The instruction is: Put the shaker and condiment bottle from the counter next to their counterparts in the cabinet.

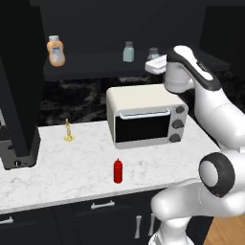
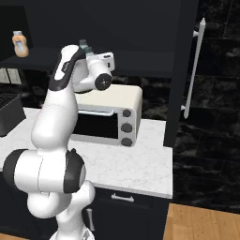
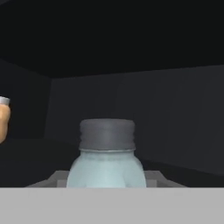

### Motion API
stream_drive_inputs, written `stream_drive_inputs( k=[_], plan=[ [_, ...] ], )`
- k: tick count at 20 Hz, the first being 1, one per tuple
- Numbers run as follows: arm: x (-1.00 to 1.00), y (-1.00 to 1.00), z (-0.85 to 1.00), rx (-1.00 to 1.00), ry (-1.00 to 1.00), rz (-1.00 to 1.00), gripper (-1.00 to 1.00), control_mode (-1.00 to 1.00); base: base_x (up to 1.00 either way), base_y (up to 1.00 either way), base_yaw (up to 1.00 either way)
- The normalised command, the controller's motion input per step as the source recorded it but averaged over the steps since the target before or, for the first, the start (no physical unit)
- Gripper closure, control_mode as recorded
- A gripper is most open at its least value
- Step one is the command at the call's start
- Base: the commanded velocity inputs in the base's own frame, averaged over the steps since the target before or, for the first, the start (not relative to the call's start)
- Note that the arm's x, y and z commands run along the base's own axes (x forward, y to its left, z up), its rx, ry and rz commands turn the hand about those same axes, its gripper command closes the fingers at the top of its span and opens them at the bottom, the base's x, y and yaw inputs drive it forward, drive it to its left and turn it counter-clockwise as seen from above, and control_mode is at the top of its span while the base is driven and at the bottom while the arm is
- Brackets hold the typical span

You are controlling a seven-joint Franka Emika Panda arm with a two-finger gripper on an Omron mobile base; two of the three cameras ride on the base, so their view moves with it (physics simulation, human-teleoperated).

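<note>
In the hand view a pale grey-blue shaker (image 3: 107,162) with a grey cap stands upright between the fingertips of my gripper (image 3: 107,183), which is shut on it. From the left base, this shaker (image 1: 153,53) is held at the cabinet shelf (image 1: 95,64), right of its matching counterpart shaker (image 1: 128,51). The stout orange bottle (image 1: 56,50) stands at the shelf's left end. The slim red condiment bottle (image 1: 117,171) stands upright near the front edge of the marble counter (image 1: 72,162). From the right base, the gripper (image 2: 88,50) reaches into the cabinet with the shaker (image 2: 84,45).
A white toaster oven (image 1: 146,117) sits on the counter directly under my arm. A small gold figurine (image 1: 69,131) stands to its left, and a dark appliance (image 1: 16,153) is at the far left. A tall black cabinet door with a long handle (image 2: 194,65) stands to the right.
</note>
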Motion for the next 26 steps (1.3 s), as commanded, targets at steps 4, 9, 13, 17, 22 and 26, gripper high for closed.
stream_drive_inputs(
  k=[4, 9, 13, 17, 22, 26],
  plan=[
    [0.29, 0.08, 0.0, 0.0, 0.09, 0.02, 1.0, -1.0, 0.0, 0.0, 0.0],
    [0.23, 0.09, 0.0, 0.0, 0.06, 0.0, 1.0, -1.0, 0.0, 0.0, 0.0],
    [0.19, 0.04, 0.0, 0.0, 0.01, 0.0, 1.0, -1.0, 0.0, 0.0, 0.0],
    [0.18, 0.0, 0.0, 0.0, 0.0, 0.01, 1.0, -1.0, 0.0, 0.0, 0.0],
    [0.15, 0.0, -0.02, 0.0, 0.0, 0.01, 1.0, -1.0, 0.0, 0.0, 0.0],
    [0.19, 0.08, -0.07, 0.0, 0.0, 0.0, 1.0, -1.0, 0.0, 0.0, 0.0]
  ],
)
